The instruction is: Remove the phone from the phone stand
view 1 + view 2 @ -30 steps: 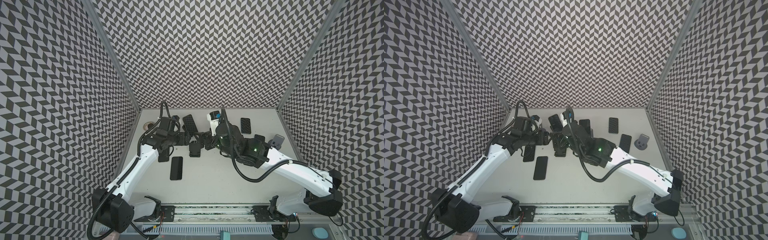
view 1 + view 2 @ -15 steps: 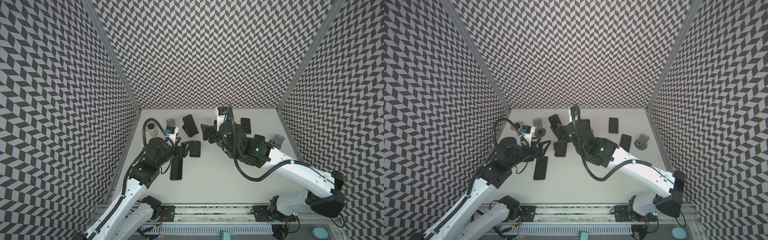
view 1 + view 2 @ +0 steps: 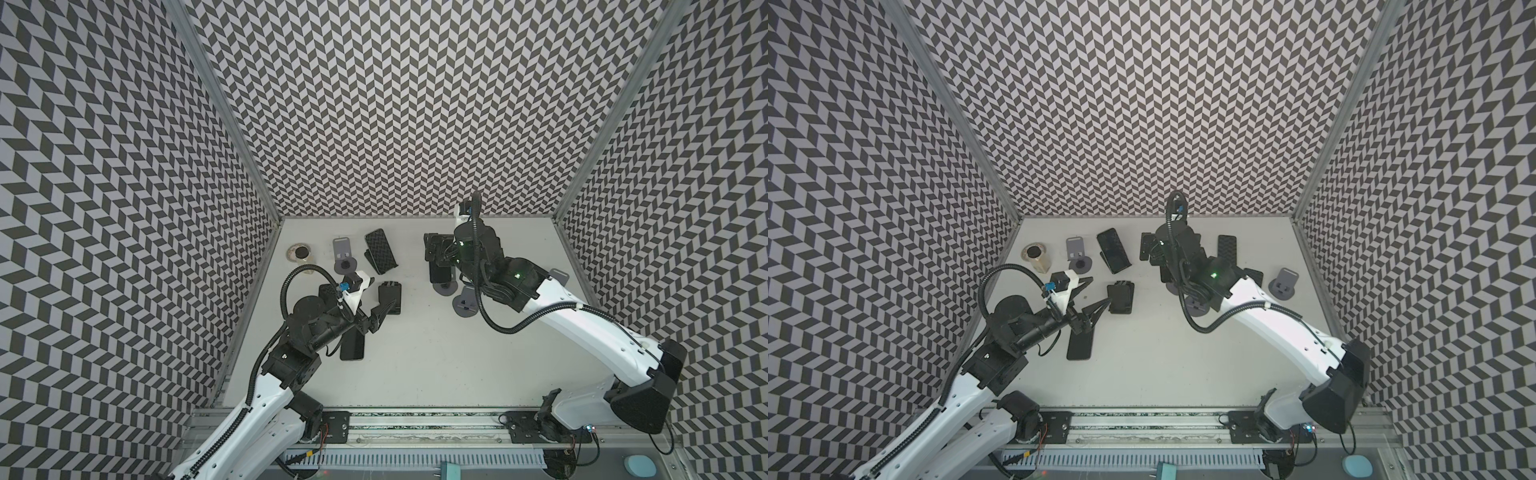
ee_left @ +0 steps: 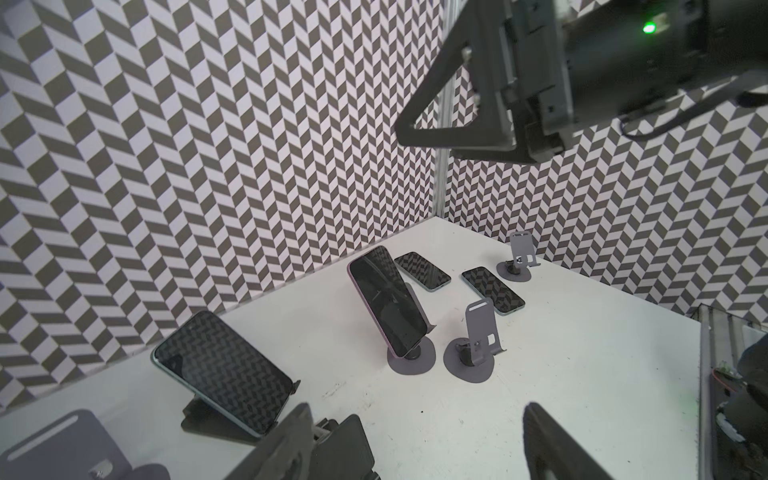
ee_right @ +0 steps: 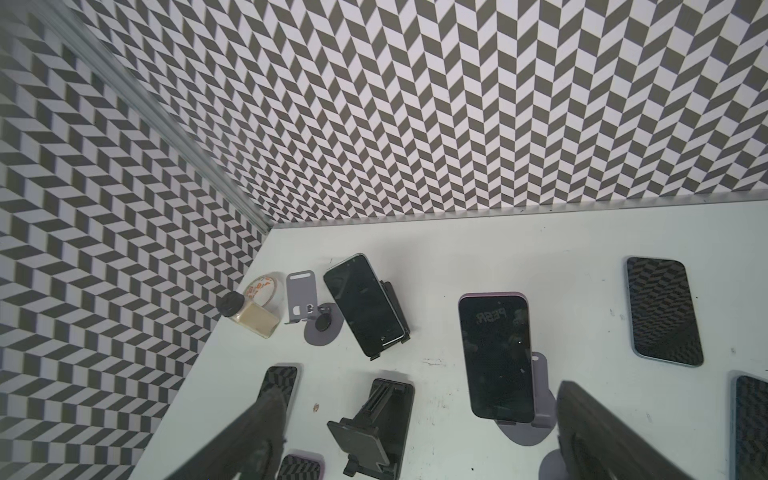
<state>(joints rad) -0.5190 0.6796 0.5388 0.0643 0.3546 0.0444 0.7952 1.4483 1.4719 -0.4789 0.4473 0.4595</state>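
Note:
A purple-edged phone [image 5: 496, 357] leans on a grey phone stand [image 5: 540, 415] near the middle back of the table; both also show in the left wrist view, phone [image 4: 388, 301] and stand [image 4: 411, 359]. My right gripper [image 5: 419, 390] hangs open above and beside it, touching nothing, and shows in both top views [image 3: 434, 249] [image 3: 1148, 249]. Another phone [image 3: 380, 251] rests on a black stand further left. My left gripper [image 3: 1100, 291] is open and empty beside an empty black stand [image 3: 389, 297].
Empty grey stands [image 3: 344, 259] [image 3: 467, 305] [image 3: 1283, 282] dot the table. Phones lie flat near my left arm [image 3: 352, 345] and at the back right [image 3: 1227, 249]. A black-lidded jar [image 3: 299, 253] sits in the back left corner.
My left arm has pulled back toward the front left, away from the middle. My right gripper has drawn back from the black stand toward the rear and opened wider.

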